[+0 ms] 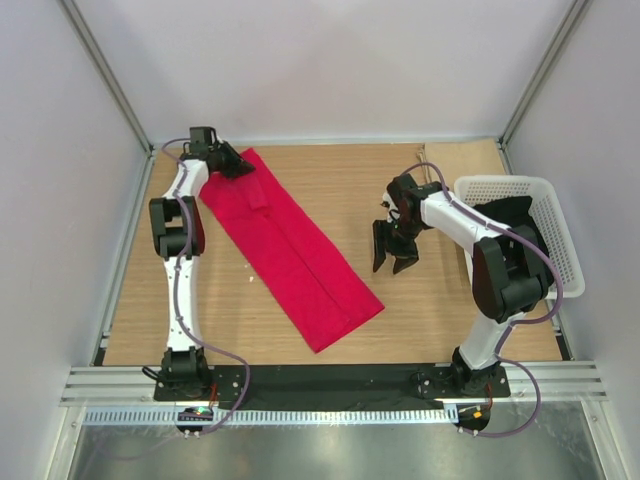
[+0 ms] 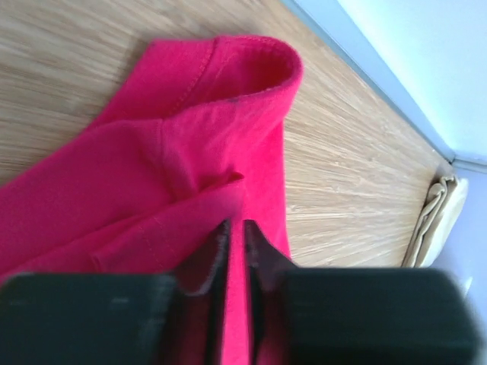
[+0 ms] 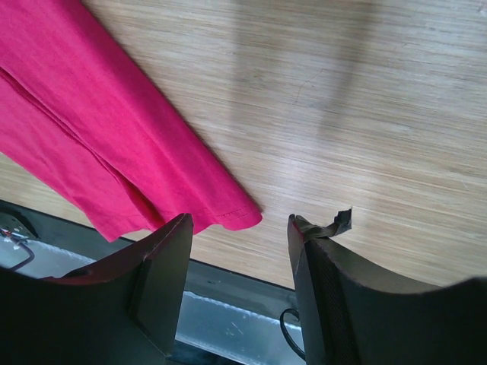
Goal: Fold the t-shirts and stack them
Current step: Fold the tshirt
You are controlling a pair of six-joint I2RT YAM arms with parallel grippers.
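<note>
The crimson t-shirt (image 1: 290, 250), folded into a long narrow strip, is lying slantwise on the wooden table (image 1: 440, 310). It is running from the far left down toward the near middle, with its hem end nearest the arm bases.

The left gripper (image 1: 238, 162) is sitting at the strip's far end, by the collar. In the left wrist view its jaws are standing drawn to a thin slit, with the red cloth lying beneath them.

The right gripper (image 1: 393, 265) is hanging over bare wood to the right of the strip, apart from the cloth, its jaws spread wide and holding nothing. In its wrist view the hem corner is lying just beyond its fingers (image 3: 163, 274).

A white lattice basket (image 1: 565, 235) is standing at the table's right edge, behind the right arm.
</note>
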